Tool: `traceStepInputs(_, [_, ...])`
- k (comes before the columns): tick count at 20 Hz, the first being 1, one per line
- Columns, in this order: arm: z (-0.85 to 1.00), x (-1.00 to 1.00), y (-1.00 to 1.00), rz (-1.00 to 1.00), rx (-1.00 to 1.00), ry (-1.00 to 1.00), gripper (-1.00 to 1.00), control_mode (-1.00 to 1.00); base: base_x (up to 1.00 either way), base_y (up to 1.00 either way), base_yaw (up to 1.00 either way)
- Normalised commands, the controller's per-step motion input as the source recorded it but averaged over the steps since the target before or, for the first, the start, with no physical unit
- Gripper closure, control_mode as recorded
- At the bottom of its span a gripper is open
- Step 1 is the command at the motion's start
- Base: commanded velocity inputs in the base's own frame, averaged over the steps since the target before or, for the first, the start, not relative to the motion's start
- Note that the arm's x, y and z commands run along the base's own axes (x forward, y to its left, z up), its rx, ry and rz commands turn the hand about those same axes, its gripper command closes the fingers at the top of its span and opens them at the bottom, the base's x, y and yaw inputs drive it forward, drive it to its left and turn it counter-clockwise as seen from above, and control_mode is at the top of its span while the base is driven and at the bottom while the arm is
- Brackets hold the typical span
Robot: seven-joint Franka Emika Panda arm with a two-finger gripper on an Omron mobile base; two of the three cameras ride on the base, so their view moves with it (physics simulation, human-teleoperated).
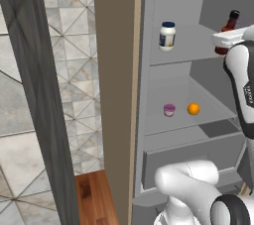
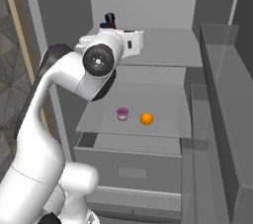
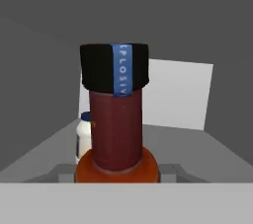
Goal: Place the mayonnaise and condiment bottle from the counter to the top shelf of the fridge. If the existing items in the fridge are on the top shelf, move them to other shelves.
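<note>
While the fridge (image 1: 149, 30) stands open, the condiment bottle (image 1: 227, 31) sits upright on the top shelf (image 1: 191, 53), its long axis vertical and its black cap pointing straight up. From the left base camera it stands at the right end of that shelf, well apart from the mayonnaise (image 1: 167, 36), which also stands upright, blue lid up, nearer the fridge's left wall. In the hand camera the bottle (image 3: 117, 119) rises right in front of the lens, red-brown neck topped by the black cap with a blue strip, and the mayonnaise jar (image 3: 84, 136) peeks out behind it to one side. The gripper (image 1: 229, 38) is at the bottle's lower body, closed about as far as it goes with the bottle between the fingers; the fingertips themselves are hidden, so actual contact cannot be confirmed from the pictures alone. In the right base camera just the bottle's cap (image 2: 109, 19) shows above the white wrist. One shelf (image 2: 163, 124) below the top shelf, a pink-purple cup (image 1: 169, 109) and an orange fruit (image 1: 193, 109) sit side by side, near each other but not touching. Below that shelf is a boxy grey drawer (image 2: 131, 166).
</note>
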Motion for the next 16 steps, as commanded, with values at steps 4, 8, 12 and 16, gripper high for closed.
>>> traceStepInputs(4, [-0.10,0.75,-0.19,0.00,0.00,0.20,1.00,-1.00,0.00,0.00,0.00])
traceStepInputs(8, [-0.15,0.65,-0.27,0.00,0.00,0.24,1.00,-1.00,0.00,0.00,0.00])
traceStepInputs(12, [-0.25,0.52,-0.41,0.00,0.00,0.15,1.00,-1.00,0.00,0.00,0.00])
traceStepInputs(16, [-0.18,0.48,-0.34,0.00,0.00,0.02,1.00,-1.00,0.00,0.00,0.00])
